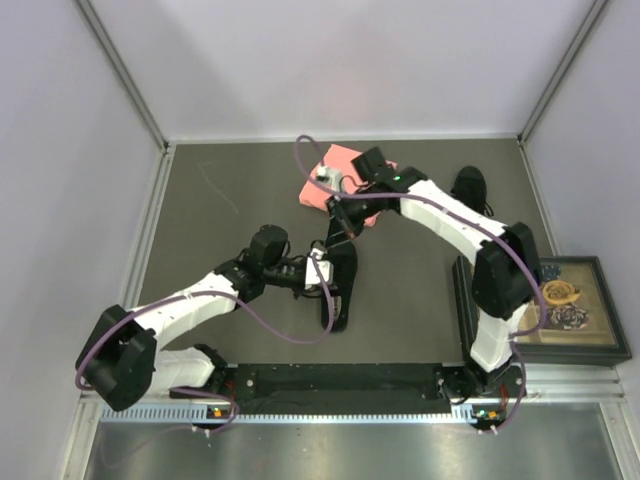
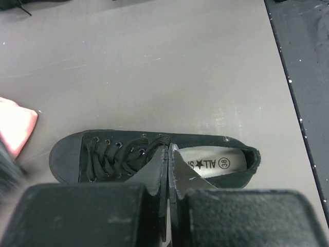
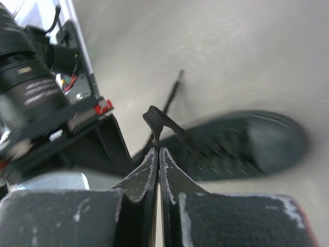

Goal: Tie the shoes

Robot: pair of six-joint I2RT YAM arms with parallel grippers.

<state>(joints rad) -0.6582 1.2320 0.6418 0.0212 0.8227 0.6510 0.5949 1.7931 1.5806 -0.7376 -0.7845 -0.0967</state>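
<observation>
Left gripper (image 2: pixel 168 170): my fingers are pressed flat together with no gap. The tips sit at the top of the lacing, where the tongue meets the opening. I cannot tell whether a strand is caught between them.
Shoe (image 2: pixel 67 154): black low-top, mid-table, just right of my left gripper and touching or nearly touching its tips.
Long axis: runs near to far. The heel and pale insole (image 2: pixel 216 164) are at the near end, and the toe cap points far, towards the pink cloth (image 1: pixel 340 160).
Right gripper (image 3: pixel 157 150): closed tight on the lace (image 3: pixel 154 119), with a short bend of it poking out past my tips (its free tail trails on the table (image 1: pixel 230 220)). This hand hangs past the toe end, above the shoe on the far side.
Key relation: the shoe lies below and nearer than my right gripper, so I judge the strand rises from the eyelets up and away along the shoe's length. My left gripper is the nearer one to the eyelets.
Next move, as I judge it: open the right gripper and let go of the held strand, with the left hand staying in place.
Second shoe (image 1: pixel 470 186): far right, well apart, untouched.
</observation>
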